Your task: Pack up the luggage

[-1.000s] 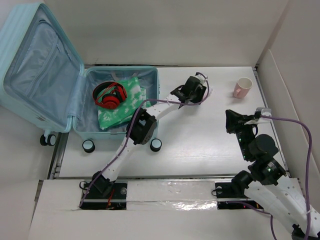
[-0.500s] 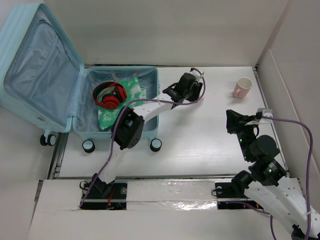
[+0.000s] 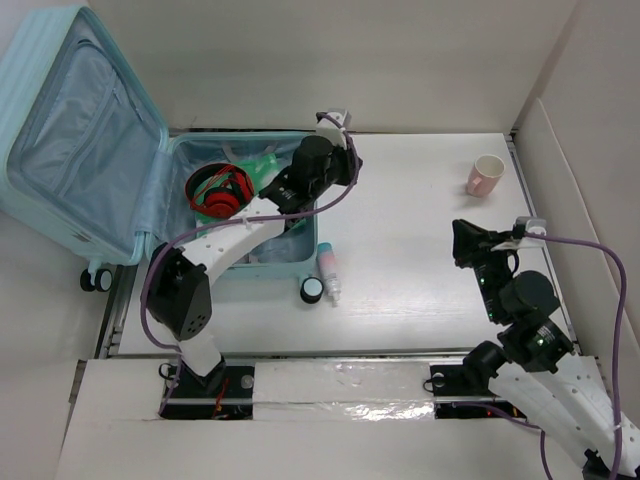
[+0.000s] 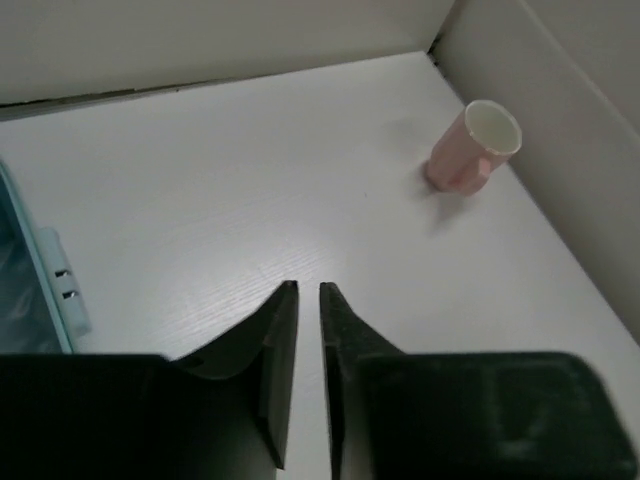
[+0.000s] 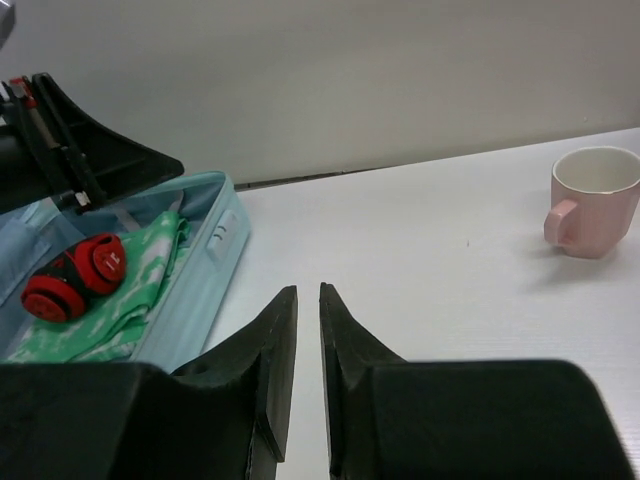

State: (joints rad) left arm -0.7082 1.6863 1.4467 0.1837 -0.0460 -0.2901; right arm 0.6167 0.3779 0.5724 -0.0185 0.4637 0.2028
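Note:
The luggage (image 3: 60, 215) is a pale aqua hard-shell suitcase lying open at the far left. Red headphones (image 3: 220, 190) and a green patterned cloth (image 3: 262, 170) lie in its tray. Both show in the right wrist view, headphones (image 5: 75, 275) on cloth (image 5: 130, 290). My left gripper (image 3: 318, 165) hovers over the tray's right wall, shut and empty; its view (image 4: 308, 290) shows the suitcase edge (image 4: 55, 290) at left. A small pale bottle (image 3: 327, 268) lies on the table beside a caster wheel (image 3: 312, 290). My right gripper (image 3: 462, 240) is shut and empty, well right of the suitcase (image 5: 205, 270).
A pink mug (image 3: 485, 175) stands at the far right of the table; it also shows in the left wrist view (image 4: 472, 148) and the right wrist view (image 5: 592, 200). A white wall panel (image 3: 580, 180) runs along the table's right side.
My left arm has swung left from the table's middle to the suitcase's right wall. The small bottle now lies on the table by the wheel. The right arm has not moved.

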